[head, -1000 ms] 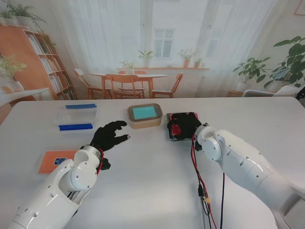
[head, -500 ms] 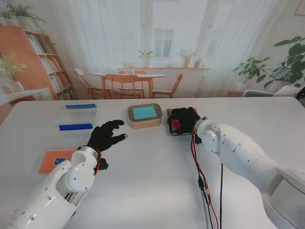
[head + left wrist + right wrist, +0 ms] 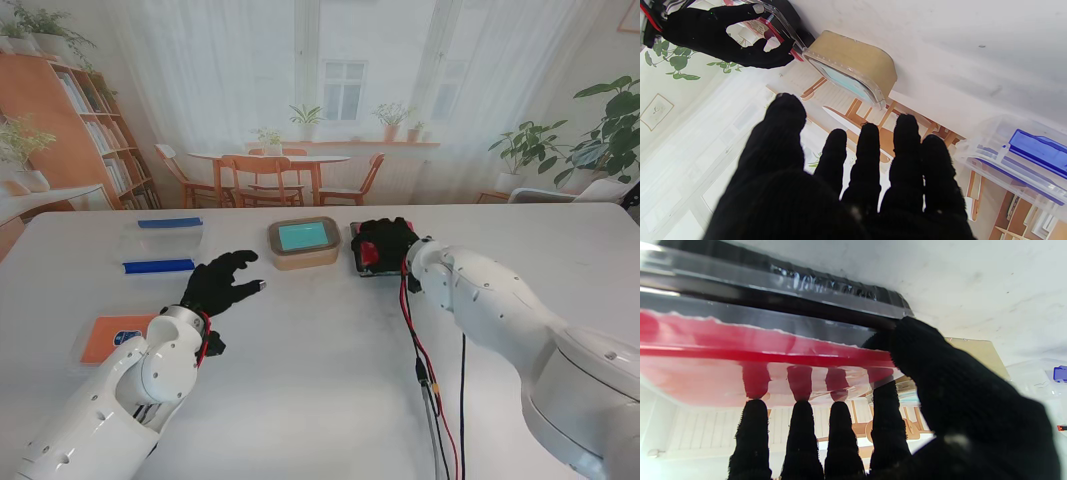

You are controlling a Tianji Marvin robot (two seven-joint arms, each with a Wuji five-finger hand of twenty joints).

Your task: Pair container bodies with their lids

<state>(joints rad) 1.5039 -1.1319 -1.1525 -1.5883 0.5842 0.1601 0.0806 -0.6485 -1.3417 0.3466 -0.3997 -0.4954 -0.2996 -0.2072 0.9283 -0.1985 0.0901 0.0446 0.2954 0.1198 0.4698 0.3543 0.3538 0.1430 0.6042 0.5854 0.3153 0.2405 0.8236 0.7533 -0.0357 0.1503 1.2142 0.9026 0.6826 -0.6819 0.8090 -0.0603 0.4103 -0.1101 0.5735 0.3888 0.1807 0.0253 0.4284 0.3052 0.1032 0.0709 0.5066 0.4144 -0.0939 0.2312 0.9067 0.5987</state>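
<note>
Right wrist view: right hand closed on the red-tinted clear lid, four fingers spread across its top face, thumb hooked at the rim against the black container body underneath. Stand view puts this hand right of centre at the far side of the worktop, with the lid sitting on or just over the black body; seating cannot be confirmed.

Left hand hovers empty over the worktop, fingers spread, nothing in its grasp. Just beyond it stands the tan container with its clear lid already on. Farther left is a clear box with blue clips; an orange lid lies nearer to me at the left edge.

Handling judgement: red lid looks like thin, light plastic, smooth and likely slippery, and may flex if pinched mid-panel. Better to take it by opposite rims, then press at the corners to seat it.

Change versus one second ago: right hand and lid have shifted slightly farther from me and upper arm has swung in; left hand has barely moved.
</note>
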